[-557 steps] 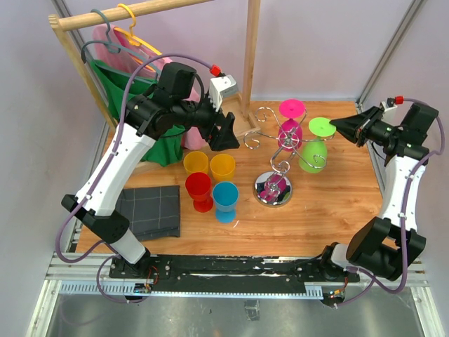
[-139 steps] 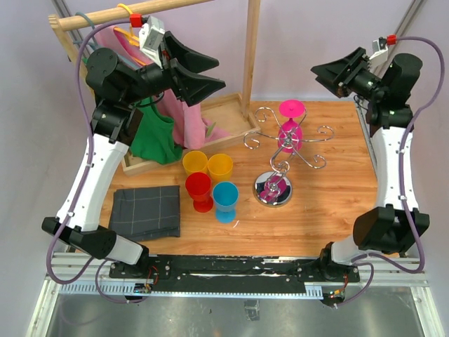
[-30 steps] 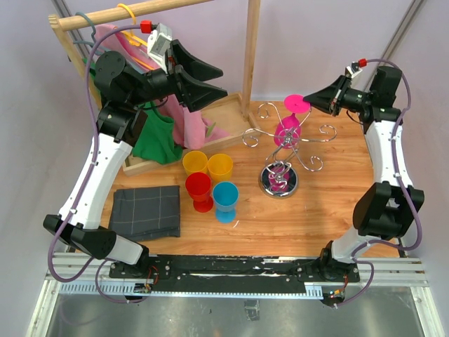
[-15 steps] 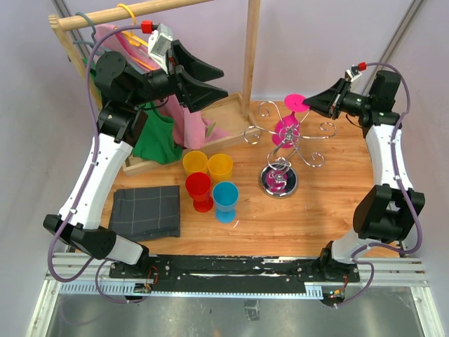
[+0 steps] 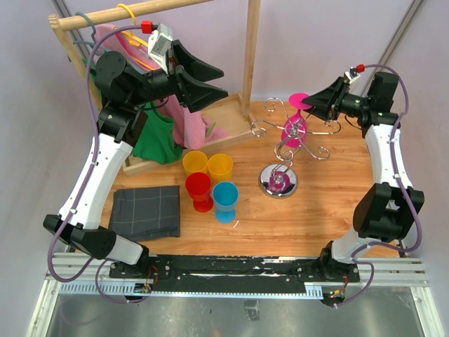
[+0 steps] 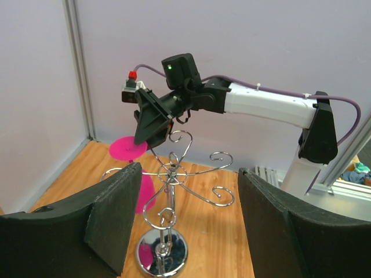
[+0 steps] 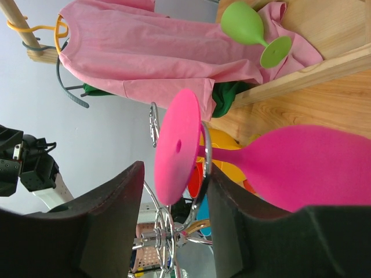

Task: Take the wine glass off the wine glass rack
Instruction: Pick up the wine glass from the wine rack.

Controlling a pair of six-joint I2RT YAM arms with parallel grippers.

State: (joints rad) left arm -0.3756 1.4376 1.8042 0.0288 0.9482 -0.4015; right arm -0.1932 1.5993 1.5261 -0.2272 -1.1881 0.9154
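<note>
The chrome wine glass rack point(image 5: 283, 149) stands mid-table on its mirrored base point(image 5: 278, 180). A pink wine glass point(image 5: 295, 129) hangs upside down from one hook, its round foot point(image 7: 177, 147) on top. My right gripper point(image 5: 310, 105) is open, its jaws on either side of that foot and the hook wire, with a gap on the left side. In the left wrist view the rack point(image 6: 168, 202) is seen from across, with the right gripper point(image 6: 152, 119) at the pink foot point(image 6: 128, 149). High in the air left of the rack, my left gripper point(image 5: 223, 82) is open and holds nothing.
Yellow point(image 5: 196, 163), orange point(image 5: 222, 166), red point(image 5: 198, 188) and blue point(image 5: 225, 196) cups stand left of the rack. A grey cloth point(image 5: 147, 210) lies near left. A wooden clothes rack point(image 5: 249, 49) with shirts stands behind. A green wine glass point(image 7: 249, 26) lies on a pink shirt there.
My right gripper's jaws have opened from the pink glass's foot. The rack's top and the glass have shifted slightly right and back. The left arm has moved up.
</note>
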